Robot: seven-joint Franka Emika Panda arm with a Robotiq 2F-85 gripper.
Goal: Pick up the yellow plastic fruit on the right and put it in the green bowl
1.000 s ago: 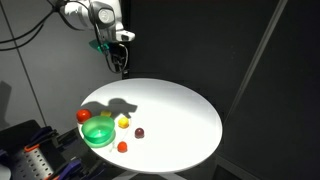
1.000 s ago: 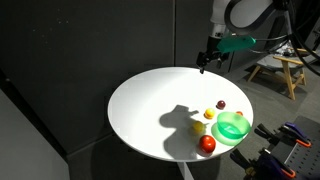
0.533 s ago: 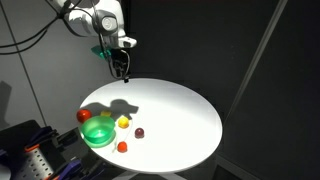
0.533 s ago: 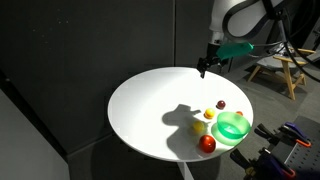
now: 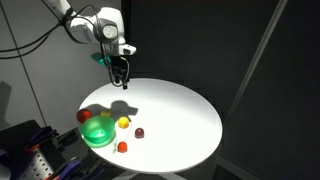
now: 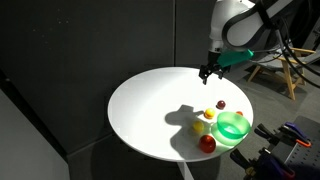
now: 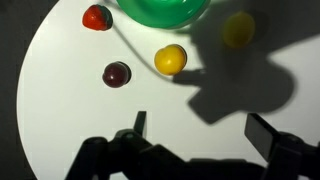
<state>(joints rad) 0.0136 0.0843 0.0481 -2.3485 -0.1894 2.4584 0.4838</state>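
Two small yellow plastic fruits lie by the green bowl (image 5: 98,131) (image 6: 232,127) (image 7: 160,10). One (image 7: 170,59) (image 5: 124,123) (image 6: 209,114) is lit and sits next to a dark red piece (image 7: 117,74). The other (image 7: 238,28) (image 6: 200,127) lies in the arm's shadow, to the right in the wrist view. My gripper (image 5: 120,75) (image 6: 208,72) (image 7: 200,130) is open and empty. It hangs above the far part of the round white table (image 5: 170,110), well away from both fruits and the bowl.
An orange-red piece (image 7: 96,17) (image 5: 122,146) lies near the bowl. A larger red fruit (image 5: 83,116) (image 6: 207,144) sits against the bowl's side. Dark curtains surround the table. A wooden armchair (image 6: 280,70) stands beyond it.
The gripper has moved down over the table's far edge. It has stayed open. The fruits and the bowl have not moved.
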